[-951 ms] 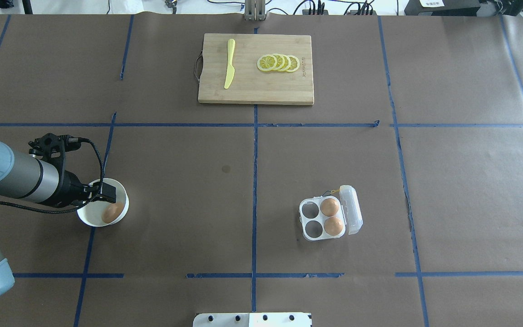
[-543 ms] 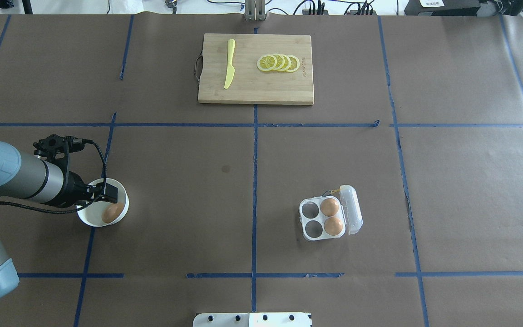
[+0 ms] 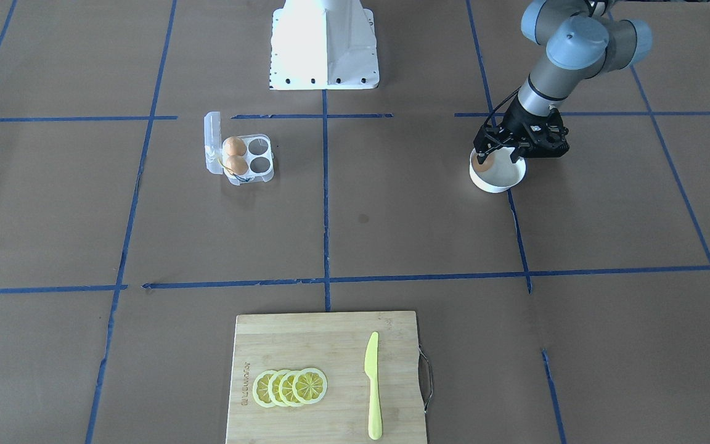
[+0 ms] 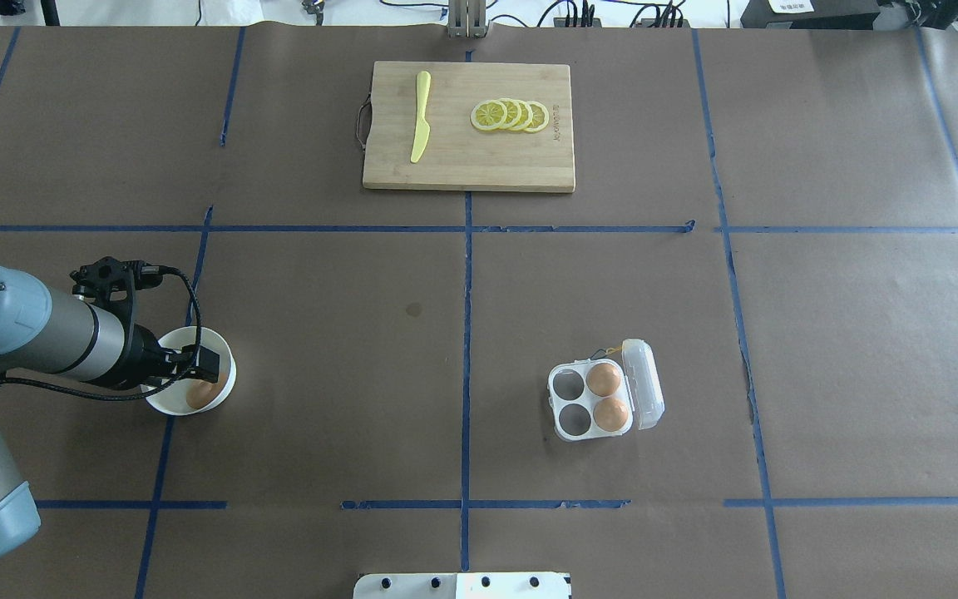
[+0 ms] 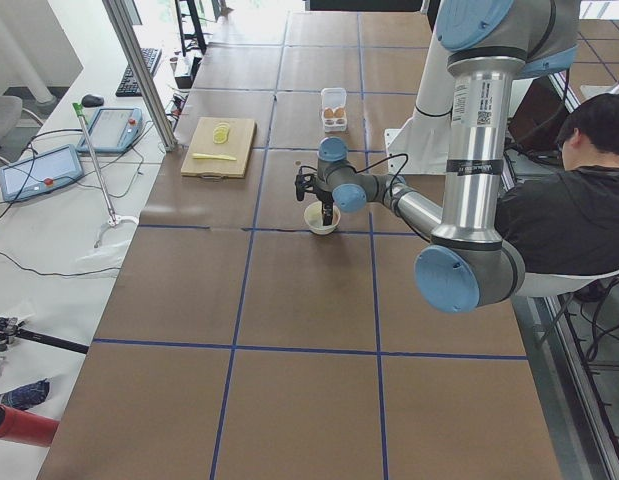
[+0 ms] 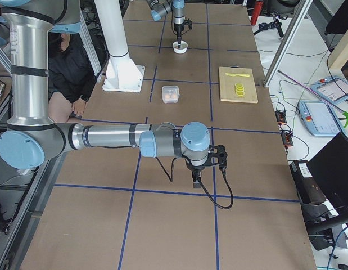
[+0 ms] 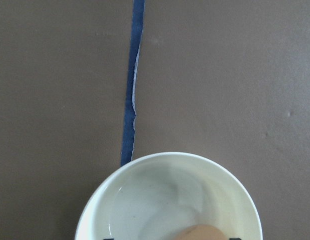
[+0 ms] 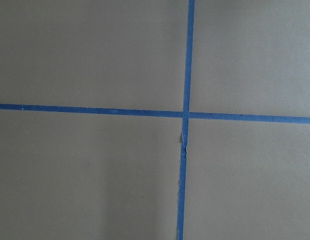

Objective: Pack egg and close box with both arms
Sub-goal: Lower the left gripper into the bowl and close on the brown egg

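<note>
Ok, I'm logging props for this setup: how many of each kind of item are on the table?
Eggs: 3
Lemon slices: 4
Knife: 1
Cutting board: 1
Bowl: 1
Egg box: 1
Total: 11

My left gripper [image 4: 203, 366] sits low in the mouth of the white bowl [image 4: 161, 408]. The rim rings my spread jaws closely and the egg [image 4: 199, 396] lies between them, so the free way is straight up. A wide stretch of brown table [image 4: 362, 374] runs from the bowl to the box [image 4: 560, 431], with the cutting board [image 4: 479, 166] well off at the far side. The box's lid [image 4: 644, 384] stands open on the side away from the bowl, two eggs fill the cups beside it, and the two nearer cups gape free.
</note>
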Robot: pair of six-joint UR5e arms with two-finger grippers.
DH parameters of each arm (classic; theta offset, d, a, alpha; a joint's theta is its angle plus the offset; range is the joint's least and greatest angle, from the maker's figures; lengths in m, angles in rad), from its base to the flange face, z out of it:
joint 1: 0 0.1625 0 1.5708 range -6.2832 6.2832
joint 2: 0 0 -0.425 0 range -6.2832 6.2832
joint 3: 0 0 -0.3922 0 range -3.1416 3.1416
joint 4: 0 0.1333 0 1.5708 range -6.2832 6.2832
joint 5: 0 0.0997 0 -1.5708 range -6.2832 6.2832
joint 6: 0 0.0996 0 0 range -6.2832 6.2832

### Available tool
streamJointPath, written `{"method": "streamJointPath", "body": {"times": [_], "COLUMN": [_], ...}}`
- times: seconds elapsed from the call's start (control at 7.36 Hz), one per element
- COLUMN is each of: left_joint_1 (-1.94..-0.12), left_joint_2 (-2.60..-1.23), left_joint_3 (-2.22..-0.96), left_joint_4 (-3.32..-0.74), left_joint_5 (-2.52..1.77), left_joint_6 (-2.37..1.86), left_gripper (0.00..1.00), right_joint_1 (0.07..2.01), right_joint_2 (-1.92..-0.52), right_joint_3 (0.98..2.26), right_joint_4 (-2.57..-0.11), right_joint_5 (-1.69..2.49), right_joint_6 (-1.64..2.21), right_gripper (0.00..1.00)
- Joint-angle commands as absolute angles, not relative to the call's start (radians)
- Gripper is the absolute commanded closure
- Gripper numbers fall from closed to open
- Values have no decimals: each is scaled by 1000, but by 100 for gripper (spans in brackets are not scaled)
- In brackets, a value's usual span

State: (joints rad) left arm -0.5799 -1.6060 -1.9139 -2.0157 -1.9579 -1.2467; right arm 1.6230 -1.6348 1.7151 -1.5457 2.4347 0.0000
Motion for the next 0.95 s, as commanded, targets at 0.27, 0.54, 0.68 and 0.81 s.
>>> {"method": "streamJointPath", "body": {"times": [0.27, 0.54, 0.68, 0.81], "left_joint_1": [-552, -554, -554, -552], "left_joint_2": [-1609, -1609, -1609, -1609], "left_joint_3": [-1899, -1901, -1899, -1898], "left_joint_4": [-2014, -2014, -2014, -2014], "left_joint_5": [-1937, -1937, -1937, -1937], "left_joint_6": [-1247, -1247, -1249, -1249], "left_gripper": [18, 19, 19, 20], "right_joint_1": [1624, 1624, 1624, 1624], "right_joint_2": [-1640, -1641, -1641, -1641], "right_joint_3": [1721, 1724, 1724, 1726], "right_joint_4": [-1546, -1546, -1546, -1545], "right_joint_5": [2436, 2436, 2436, 2436], "right_joint_6": [0, 0, 0, 0], "right_gripper": [0, 0, 0, 0]}}
